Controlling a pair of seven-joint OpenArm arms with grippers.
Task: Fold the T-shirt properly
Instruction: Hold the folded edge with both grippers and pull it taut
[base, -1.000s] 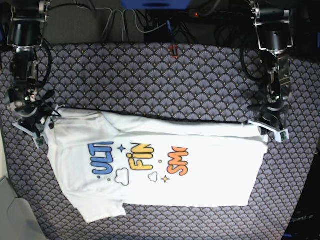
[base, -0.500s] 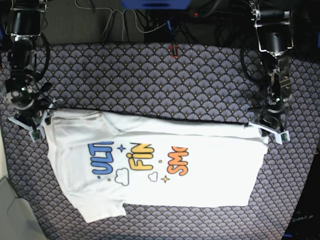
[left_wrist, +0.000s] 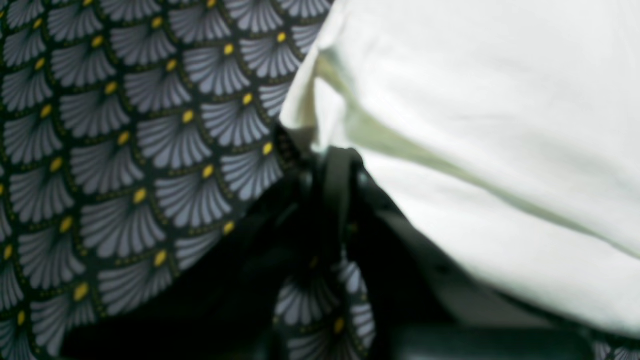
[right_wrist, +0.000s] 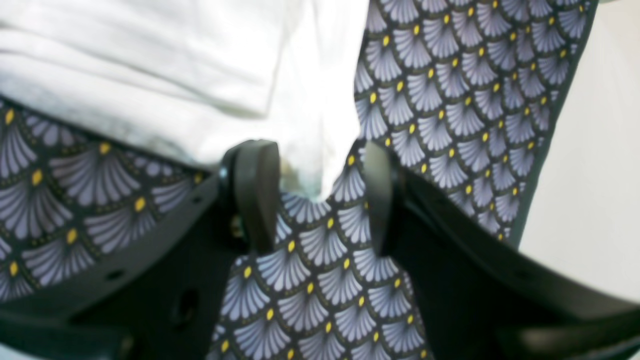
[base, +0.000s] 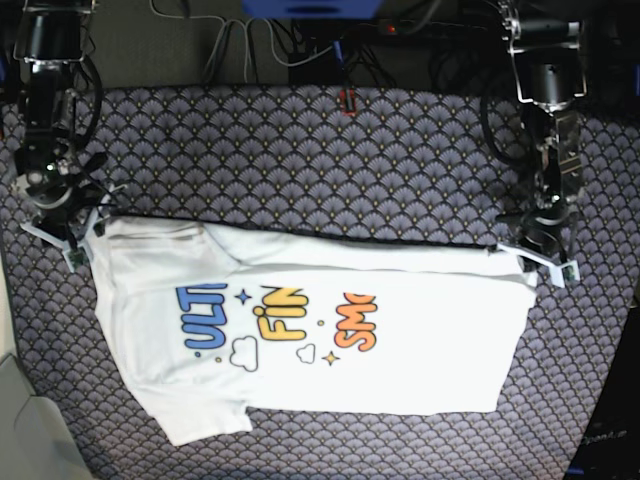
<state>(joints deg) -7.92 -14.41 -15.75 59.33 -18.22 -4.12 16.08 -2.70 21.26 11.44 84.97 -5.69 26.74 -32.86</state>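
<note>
So the T-shirt (base: 320, 330) is lying print-up on the patterned cloth (base: 300, 150), top edge already folded over. Left gripper (base: 535, 255) is pinching the shirt's far corner, jaws pressed together. Right gripper (right_wrist: 317, 195) sits just off the opposite corner, jaws spread, holding nothing. Looks mid-fold; next it needs to grab that corner.

the shirt (left_wrist: 475, 125) fills the right and far side, white, with a soft crease running across it. the left gripper (left_wrist: 335, 200) sits near centre, dark and blurred, jaws closed at the shirt's corner edge. patterned cloth (left_wrist: 125, 150) covers the left.
</note>
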